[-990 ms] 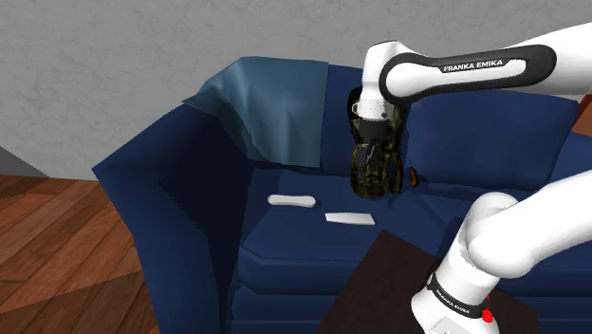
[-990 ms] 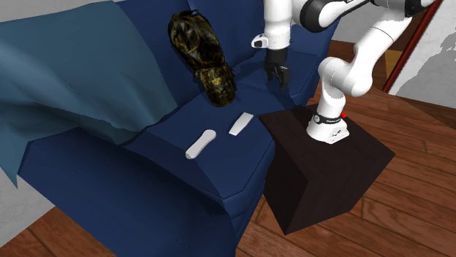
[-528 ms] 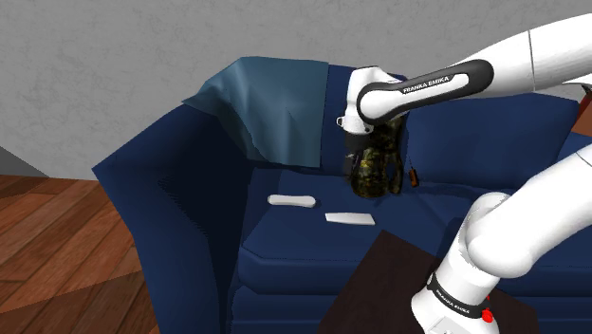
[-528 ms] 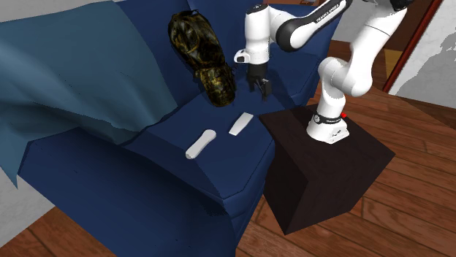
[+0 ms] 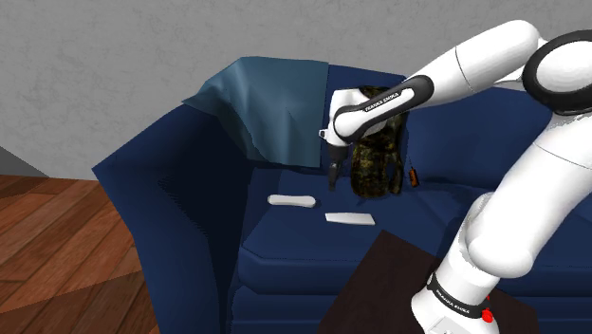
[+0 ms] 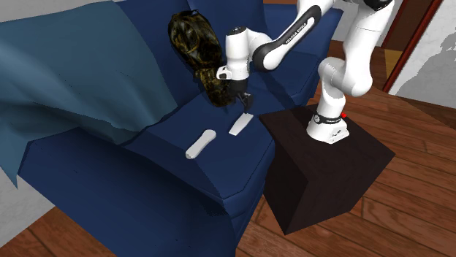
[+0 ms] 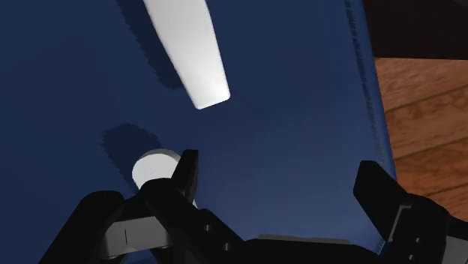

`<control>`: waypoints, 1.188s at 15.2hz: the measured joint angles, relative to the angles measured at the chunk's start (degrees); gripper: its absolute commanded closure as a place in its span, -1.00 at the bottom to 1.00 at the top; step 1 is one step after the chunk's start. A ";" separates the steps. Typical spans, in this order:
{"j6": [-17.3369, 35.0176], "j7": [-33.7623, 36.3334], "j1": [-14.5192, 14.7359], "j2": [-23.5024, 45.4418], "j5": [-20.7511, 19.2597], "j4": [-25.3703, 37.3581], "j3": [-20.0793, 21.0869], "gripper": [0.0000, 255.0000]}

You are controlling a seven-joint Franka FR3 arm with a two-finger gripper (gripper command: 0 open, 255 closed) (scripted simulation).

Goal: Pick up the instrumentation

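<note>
Wrist view: fingers (image 7: 186,180) are seen well apart w/ bare blue seat cushion (image 7: 285,150) btw. them, nothing clasped; a white round end (image 7: 154,166) sits just beside one finger; the cushion's front seam and wood floor (image 7: 427,112) lie close on the other side. Second exterior view: gripper (image 6: 245,106) is held just above the flat white instrument (image 6: 240,124), laid on the seat near the dark stand (image 6: 321,168); a rounded white bar (image 6: 199,144) lies further along; a dark mottled object (image 6: 191,44) is propped on the backrest just behind. Vs. 0.5 s ago, gripper has been lowered and swung toward the instrument; both white pieces are unmoved.
</note>
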 measured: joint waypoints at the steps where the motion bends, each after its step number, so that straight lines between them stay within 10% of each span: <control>1: 1.44 -1.39 0.10 1.99 0.34 0.79 -0.17 -1.00; 18: 13.32 -24.75 -4.03 39.97 7.48 30.74 3.43 -1.00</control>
